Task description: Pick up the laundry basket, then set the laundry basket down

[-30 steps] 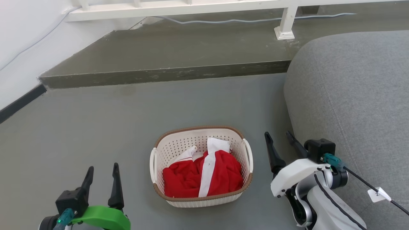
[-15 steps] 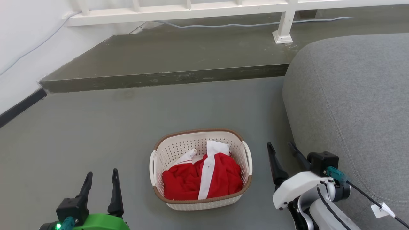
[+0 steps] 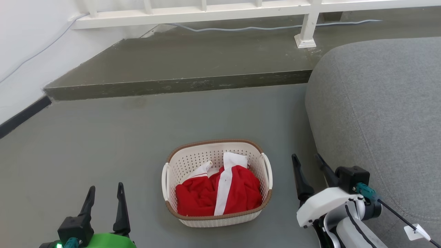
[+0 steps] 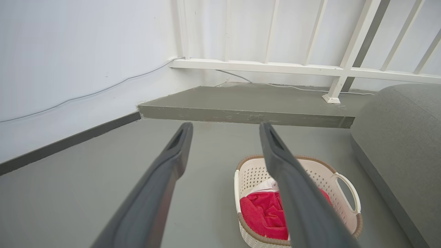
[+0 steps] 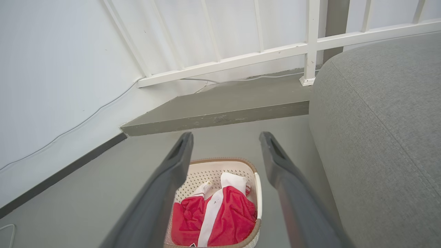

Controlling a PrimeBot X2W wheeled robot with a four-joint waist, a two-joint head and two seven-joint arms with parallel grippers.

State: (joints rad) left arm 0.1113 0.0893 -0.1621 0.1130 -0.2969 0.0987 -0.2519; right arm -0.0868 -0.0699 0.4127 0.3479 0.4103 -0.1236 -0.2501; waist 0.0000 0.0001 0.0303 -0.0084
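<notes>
The laundry basket [image 3: 187, 162] stands on the grey floor, cream-white and perforated with a brown rim, a white handle on each side, and red and white cloth [image 3: 220, 191] inside. My left gripper [image 3: 105, 190] is open low at the left, well apart from the basket. To the basket's right my right gripper [image 3: 306, 157] is open too, a short way from the right handle [image 3: 268, 168]. In the left wrist view the basket [image 4: 251, 174] lies partly behind the right finger [image 4: 293, 186]. The right wrist view has the basket [image 5: 220, 168] low between my fingers [image 5: 172, 179].
A grey sofa [image 3: 379, 113] rises close on the right, beside my right arm. Behind the basket a raised step [image 3: 179, 84] crosses the floor, with a white railing [image 3: 206, 10] and a cable [image 3: 258, 27] on it. A white wall with a dark skirting [image 3: 20, 115] runs along the left.
The view has shifted slightly, so the step and railing sit lower in the picture. Both grippers have dropped lower in the view and stay open; the basket rests where it was.
</notes>
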